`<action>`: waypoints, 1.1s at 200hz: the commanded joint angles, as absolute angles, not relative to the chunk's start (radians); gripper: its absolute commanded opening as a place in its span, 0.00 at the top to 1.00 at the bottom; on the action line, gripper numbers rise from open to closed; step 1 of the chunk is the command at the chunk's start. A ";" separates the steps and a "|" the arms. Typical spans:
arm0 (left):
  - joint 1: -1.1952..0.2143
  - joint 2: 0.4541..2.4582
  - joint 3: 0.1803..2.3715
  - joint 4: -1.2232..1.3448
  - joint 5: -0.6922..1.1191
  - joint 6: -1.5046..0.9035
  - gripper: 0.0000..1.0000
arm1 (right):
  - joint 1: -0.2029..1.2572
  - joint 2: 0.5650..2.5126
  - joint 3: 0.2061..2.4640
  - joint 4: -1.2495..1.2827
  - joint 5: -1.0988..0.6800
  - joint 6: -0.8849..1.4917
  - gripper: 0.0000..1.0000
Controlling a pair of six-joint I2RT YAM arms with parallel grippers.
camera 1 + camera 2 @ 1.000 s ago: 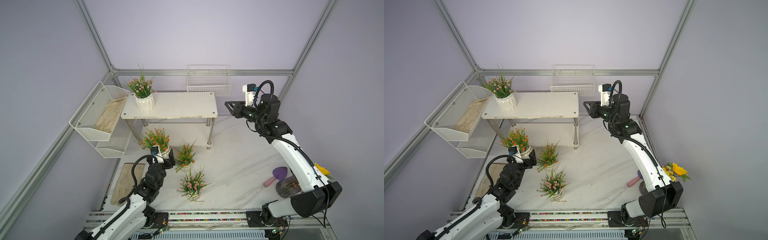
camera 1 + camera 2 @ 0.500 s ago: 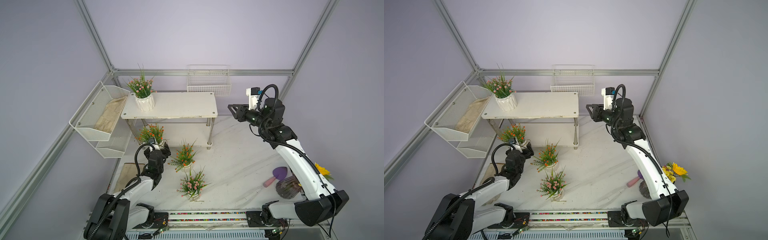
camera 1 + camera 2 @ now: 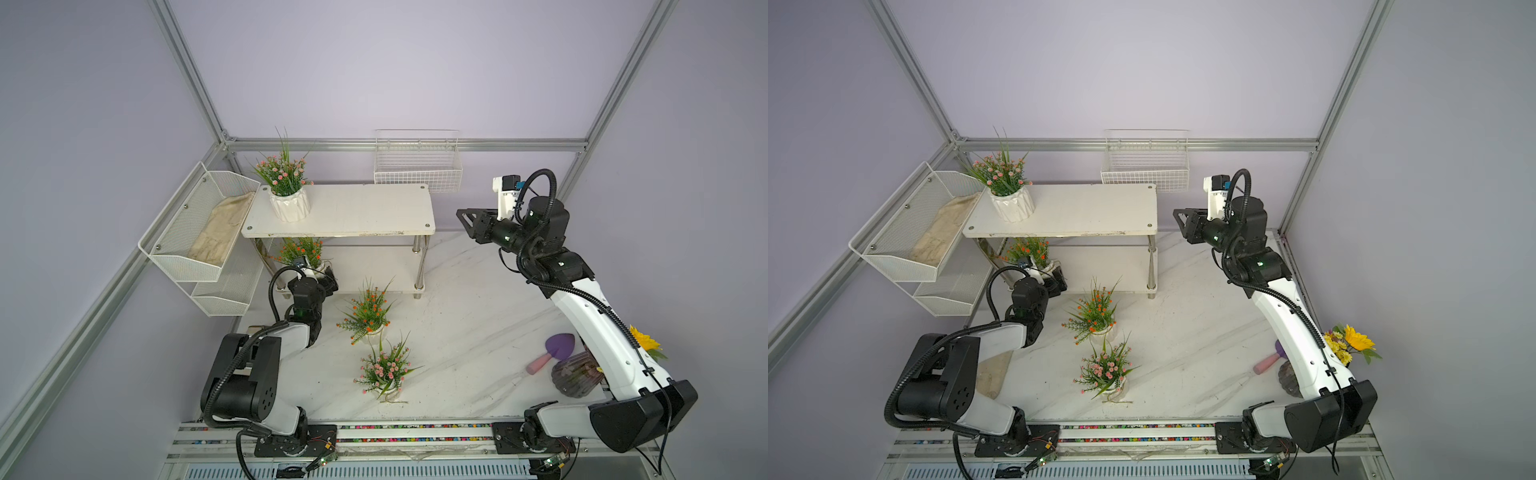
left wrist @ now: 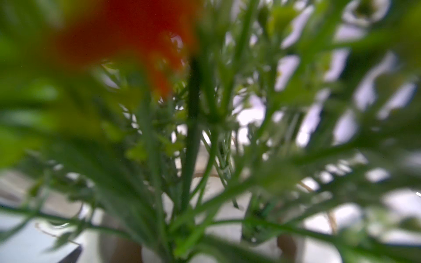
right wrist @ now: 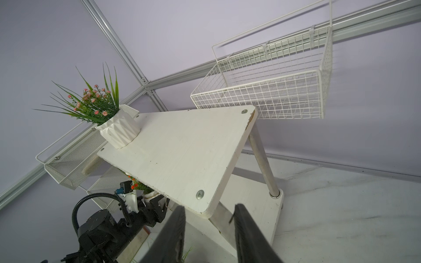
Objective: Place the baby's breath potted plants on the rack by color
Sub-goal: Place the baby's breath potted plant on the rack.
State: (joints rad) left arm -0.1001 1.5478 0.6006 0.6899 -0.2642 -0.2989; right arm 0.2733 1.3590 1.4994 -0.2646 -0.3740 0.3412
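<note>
The left gripper (image 3: 327,283) is clamping the pot of an orange baby's breath plant (image 3: 300,249) at the left end of the rack's (image 3: 365,210) lower tier, its foliage crowding under the top board's edge. A pink baby's breath plant (image 3: 284,178) is sitting on the top board's left end. The right gripper (image 3: 466,220), jaws apart and empty, is hovering beyond the rack's right edge.

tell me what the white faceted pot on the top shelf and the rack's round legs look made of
White faceted pot: probably glazed ceramic, since it is glossy and its crisp folded ridges catch the light, though it could be hard plastic.
Rack's round legs: metal with a polished, chrome-like finish, showing a silvery sheen and reflections.
</note>
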 commanded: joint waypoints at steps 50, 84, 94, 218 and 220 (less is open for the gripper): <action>-0.091 1.718 0.747 1.024 -0.262 -0.256 1.00 | 0.266 1.328 1.482 -0.291 -0.355 0.318 0.61; -0.091 1.825 0.792 1.095 -0.318 -0.222 1.00 | 0.264 1.308 1.473 -0.298 -0.347 0.314 0.61; -0.090 1.845 0.795 1.131 -0.338 -0.218 1.00 | 0.265 1.302 1.468 -0.298 -0.347 0.315 0.61; -0.090 1.810 0.813 0.922 -0.540 -0.284 0.56 | 0.265 1.241 1.454 -0.316 -0.339 0.326 0.59; -0.090 1.810 0.813 0.921 -0.540 -0.285 0.55 | 0.265 1.240 1.454 -0.316 -0.339 0.325 0.59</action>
State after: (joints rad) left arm -0.0982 1.8706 0.7799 0.9180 -0.4831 -0.2523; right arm 0.2699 1.2690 1.4578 -0.3088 -0.3466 0.3309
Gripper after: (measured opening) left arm 0.919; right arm 0.405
